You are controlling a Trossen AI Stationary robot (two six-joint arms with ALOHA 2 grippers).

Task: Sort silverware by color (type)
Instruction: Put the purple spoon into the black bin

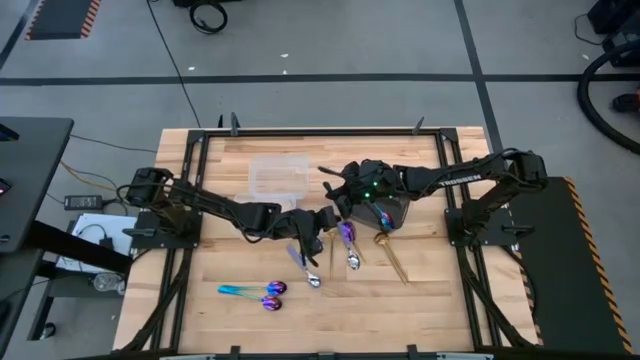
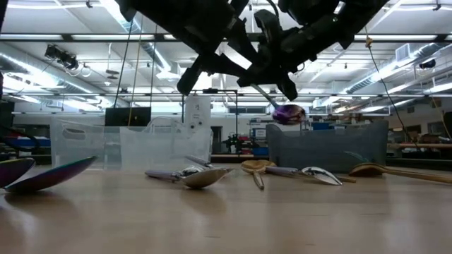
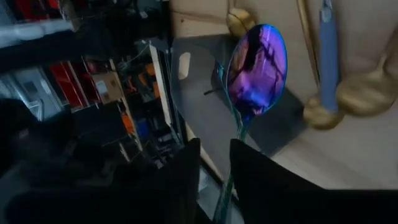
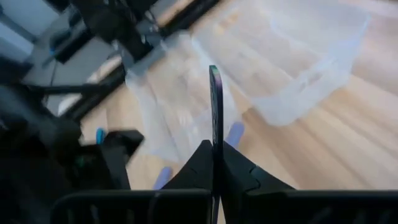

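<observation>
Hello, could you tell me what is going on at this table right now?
Two robot arms are sorting spoons by colour and meet over the middle of the table. An iridescent blue-purple spoon is in the air between them: the right gripper is shut on it, while the left gripper has the teal handle between its fingers. Gold, silver and iridescent spoons lie on the wooden table, with a clear container and a dark grey bin nearby.

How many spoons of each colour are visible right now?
Iridescent blue-purple spoons: 4 (2 on the table, 1 in the dark grey bin, 1 held in the right end effector)
Silver spoons: 3
Gold spoons: 3
Total: 10 visible
</observation>
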